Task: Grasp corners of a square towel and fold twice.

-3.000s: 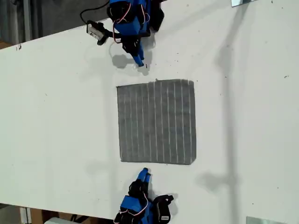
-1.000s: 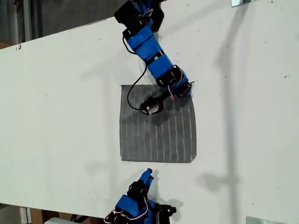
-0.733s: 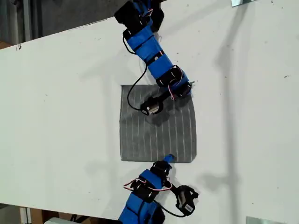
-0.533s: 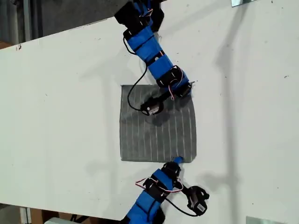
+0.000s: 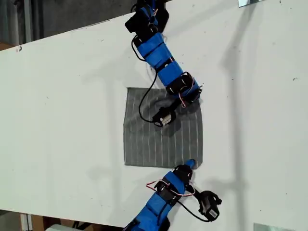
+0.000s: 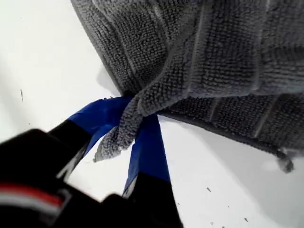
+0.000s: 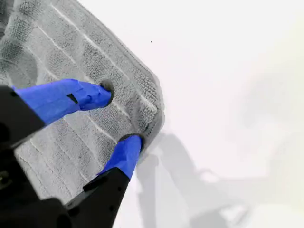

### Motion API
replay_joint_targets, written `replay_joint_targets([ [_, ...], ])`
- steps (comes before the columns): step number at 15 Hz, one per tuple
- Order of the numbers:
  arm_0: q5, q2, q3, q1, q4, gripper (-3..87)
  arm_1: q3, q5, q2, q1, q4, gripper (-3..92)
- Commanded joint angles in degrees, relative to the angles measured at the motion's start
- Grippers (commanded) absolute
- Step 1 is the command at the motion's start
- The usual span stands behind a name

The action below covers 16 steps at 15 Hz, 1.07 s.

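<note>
Towel (image 5: 161, 139) spread grey and pale-striped on a white table (image 5: 62, 106), about mid-table, well apart from every edge. Toward the exterior view's bottom, my second gripper (image 5: 190, 164) (image 7: 121, 114) reaching in with jaws parted, one fingertip pressing on the cloth, the other at the hem. Set astride the near corner (image 7: 154, 102) at the exterior view's lower right, cloth flat there. Farther up, at the upper right, my first gripper (image 5: 195, 90) (image 6: 130, 111) clamped on the far corner (image 6: 111, 145), fabric puckered and raised off the table around it. Past the table's edge at the exterior view's top left, a strip of darker floor (image 5: 48, 17).
</note>
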<state>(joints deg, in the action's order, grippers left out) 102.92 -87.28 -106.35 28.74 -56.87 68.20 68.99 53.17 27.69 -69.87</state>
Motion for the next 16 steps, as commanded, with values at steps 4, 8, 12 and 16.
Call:
replay_joint_targets([
  [4, 4.2, 3.2, 5.0, 3.5, -0.1, 18.9, -1.7, -1.4, 0.1, 1.0, -0.3, -0.1],
  [8, 8.2, 8.4, 5.3, 5.2, 0.4, 19.3, -1.9, -1.6, 0.5, 1.4, -0.4, -0.1],
  [12, 3.5, 17.0, 10.2, 3.1, 5.5, 19.0, -2.3, -1.6, 0.8, 1.5, -0.6, -0.1],
  [16, -4.1, 28.0, 26.5, 0.7, 3.3, 18.1, -2.3, -1.5, 0.7, 1.7, -0.9, -0.1],
])
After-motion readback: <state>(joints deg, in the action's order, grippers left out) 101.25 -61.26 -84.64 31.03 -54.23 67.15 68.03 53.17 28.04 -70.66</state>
